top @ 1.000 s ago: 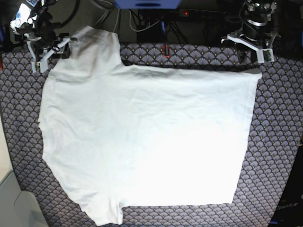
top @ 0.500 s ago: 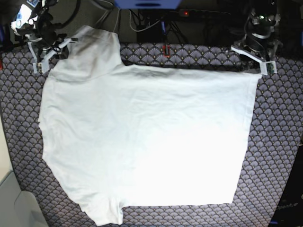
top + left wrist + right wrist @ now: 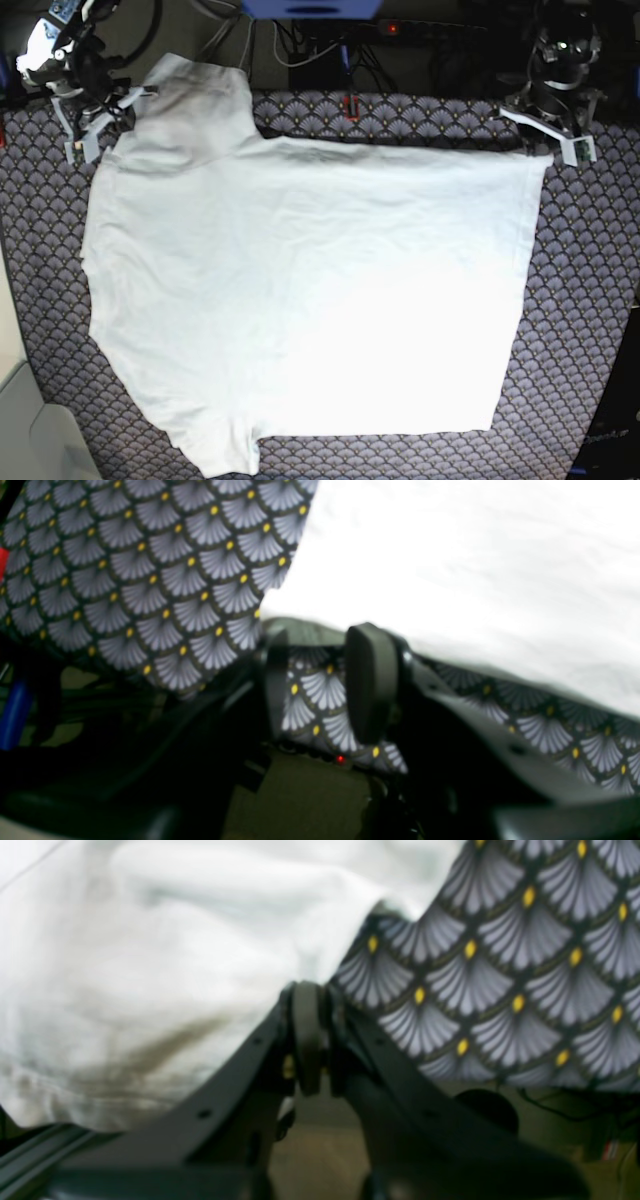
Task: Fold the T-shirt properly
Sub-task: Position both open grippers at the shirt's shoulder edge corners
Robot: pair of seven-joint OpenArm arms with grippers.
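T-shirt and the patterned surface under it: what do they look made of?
T-shirt: soft matte white fabric, likely cotton knit; it wrinkles and lies limp. Patterned surface: looks like printed cloth, matte, a grey fan-scale pattern with yellow dots; its edge droops at the table's rim.

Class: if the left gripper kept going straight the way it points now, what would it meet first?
Probably the hem corner of the white T-shirt, lying just beyond the left gripper; patterned cloth shows between its open jaws. Depth is unclear.
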